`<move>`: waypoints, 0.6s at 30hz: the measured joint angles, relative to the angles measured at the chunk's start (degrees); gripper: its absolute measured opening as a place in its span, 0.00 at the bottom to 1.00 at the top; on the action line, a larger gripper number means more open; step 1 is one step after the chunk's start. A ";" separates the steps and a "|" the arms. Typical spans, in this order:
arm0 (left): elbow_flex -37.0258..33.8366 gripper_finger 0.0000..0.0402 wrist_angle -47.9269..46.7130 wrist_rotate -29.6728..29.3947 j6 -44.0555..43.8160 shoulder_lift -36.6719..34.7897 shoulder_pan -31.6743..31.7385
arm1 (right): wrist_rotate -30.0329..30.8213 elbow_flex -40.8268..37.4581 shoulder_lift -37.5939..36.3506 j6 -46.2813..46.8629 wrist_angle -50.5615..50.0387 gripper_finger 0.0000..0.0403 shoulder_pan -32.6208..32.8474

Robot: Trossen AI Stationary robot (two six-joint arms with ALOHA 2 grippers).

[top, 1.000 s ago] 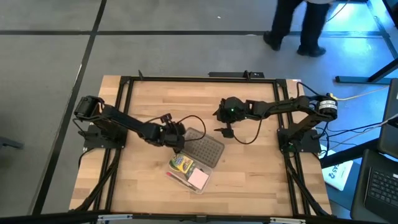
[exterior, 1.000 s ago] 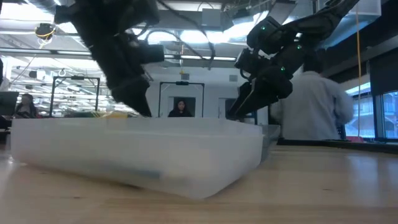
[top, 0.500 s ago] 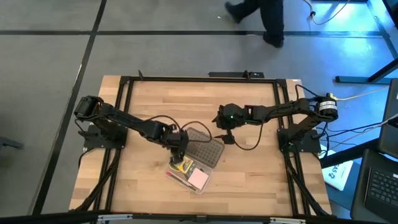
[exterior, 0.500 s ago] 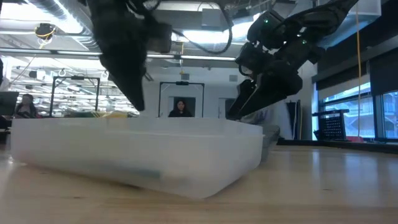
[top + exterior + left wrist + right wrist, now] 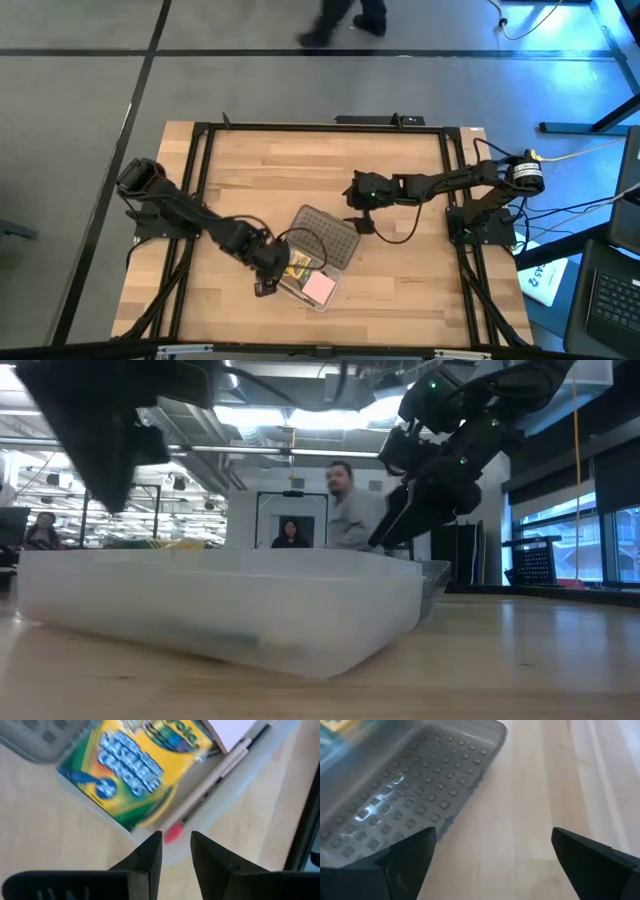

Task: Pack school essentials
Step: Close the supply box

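Two arms work over the case (image 5: 300, 285). Left gripper (image 5: 175, 851), jaws narrow and empty, hovers by the crayon box (image 5: 135, 770); the right gripper (image 5: 490, 860), jaws wide, waits over the lid (image 5: 410, 785). Closing that lid likely comes next.

- The case (image 5: 303, 290) sits on the worktop (image 5: 400, 290), holding the crayon box (image 5: 296, 267), pad (image 5: 319, 288) and pencils (image 5: 220, 775).
- The lid (image 5: 327, 237) lies at the case's one o'clock.
- The left hand (image 5: 262, 288) is at nine o'clock of the case; the right hand (image 5: 362, 224) at three o'clock of the lid.

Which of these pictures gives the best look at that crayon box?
The left wrist view: the crayon box takes up the picture's upper middle, its green and yellow face plain, lying in the clear case. The high view shows only a small yellow patch. The low view shows just the case's cloudy wall; the right wrist view catches a corner.
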 joint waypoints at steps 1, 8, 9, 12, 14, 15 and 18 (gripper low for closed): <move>0.00 0.24 0.00 -0.75 -1.60 0.00 -0.98 | -0.02 -0.01 0.00 1.01 0.00 0.98 -0.04; -0.88 0.24 2.36 -6.93 -10.11 0.58 -5.29 | 0.45 -0.03 0.00 6.52 -3.36 0.98 -0.10; -1.49 0.24 3.69 -7.51 -11.17 0.57 -5.51 | 1.33 -0.03 0.00 7.42 -4.38 0.98 -0.10; -3.24 0.24 5.61 -8.93 -13.80 0.63 -5.98 | 3.22 -0.05 0.00 8.11 -6.90 0.98 -0.12; -4.26 0.24 6.07 -9.64 -16.22 0.63 -5.92 | 3.40 -0.05 0.00 8.97 -8.01 0.98 -0.12; -4.68 0.24 5.33 -10.26 -17.43 0.63 -5.91 | 3.40 -0.05 0.00 9.11 -8.66 0.98 -0.12; -5.01 0.24 2.03 -12.01 -20.48 0.63 -5.89 | 3.40 -0.05 0.00 9.10 -10.17 0.98 -0.12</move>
